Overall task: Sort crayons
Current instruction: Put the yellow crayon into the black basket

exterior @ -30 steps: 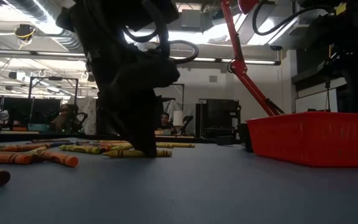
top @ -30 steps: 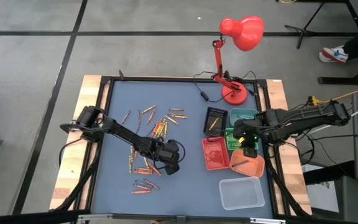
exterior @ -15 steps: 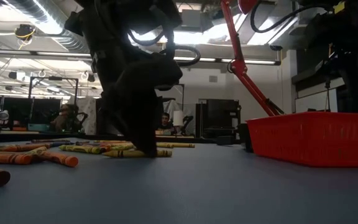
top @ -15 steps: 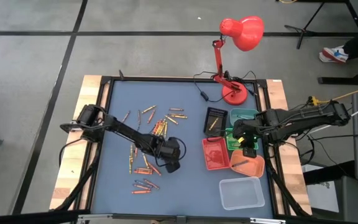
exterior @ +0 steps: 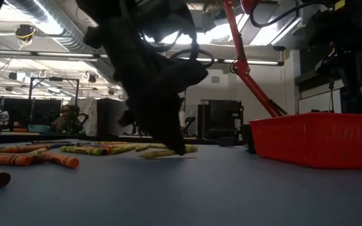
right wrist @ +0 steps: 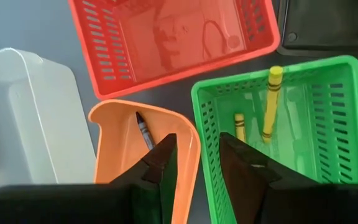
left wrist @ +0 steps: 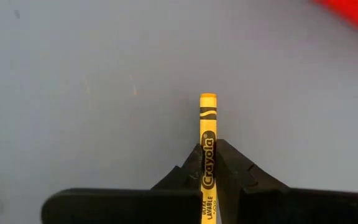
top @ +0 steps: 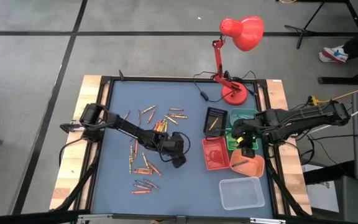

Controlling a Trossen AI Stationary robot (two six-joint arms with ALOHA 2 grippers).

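Left gripper (left wrist: pixel 207 163) was clamped on a yellow crayon (left wrist: pixel 207 124); its paper wrapper read "Crayola", with a black wavy band near the flat tip that stuck out past the fingers. In the high view the left gripper (top: pixel 178 158) sat mid-table, just left of the red tray (top: pixel 215 154), over smooth blue-grey matting (top: pixel 185 186). The low view showed its tip right down at the surface.

Loose crayons (top: pixel 149 134) lay scattered left of the gripper, mostly yellow, orange and red, thin paper-wrapped sticks.

Right gripper (right wrist: pixel 197 155) hung with fingers apart, nothing between them, above the seam between the orange tray (right wrist: pixel 123 140) and green tray (right wrist: pixel 328 124). The red and green trays were slotted plastic baskets with rounded corners. The green one held two yellow crayons (right wrist: pixel 269 102); the orange one held one dark crayon (right wrist: pixel 143 130). A frosted clear bin (right wrist: pixel 23 118) sat beside the orange tray, and a black tray (top: pixel 215 118) was at the far side of the group.

A red desk lamp (top: pixel 240 34), glossy dome shade, stood at the far edge.
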